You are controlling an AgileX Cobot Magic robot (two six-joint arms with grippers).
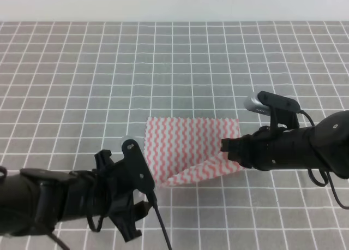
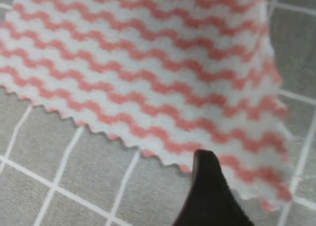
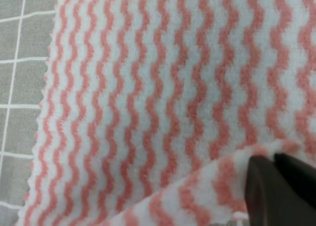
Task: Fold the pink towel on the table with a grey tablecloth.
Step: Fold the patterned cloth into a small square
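Pink towel (image 1: 188, 146) near edge lifted, pinched by right jaws.

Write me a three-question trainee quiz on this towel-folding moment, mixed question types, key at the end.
1. True or false: the pink towel lies completely flat on the grey tablecloth.
2. Which gripper is pinching the towel's lifted corner? A) left gripper B) right gripper C) both
3. Fill in: in the exterior high view, the folded-over flap runs along the towel's ____ edge.

Key:
1. False. The near right corner is raised and turned over onto the rest of the cloth.
2. B. The right wrist view shows dark fingers closed on the cloth; the left gripper sits beside the near left edge without holding it.
3. Near (bottom).
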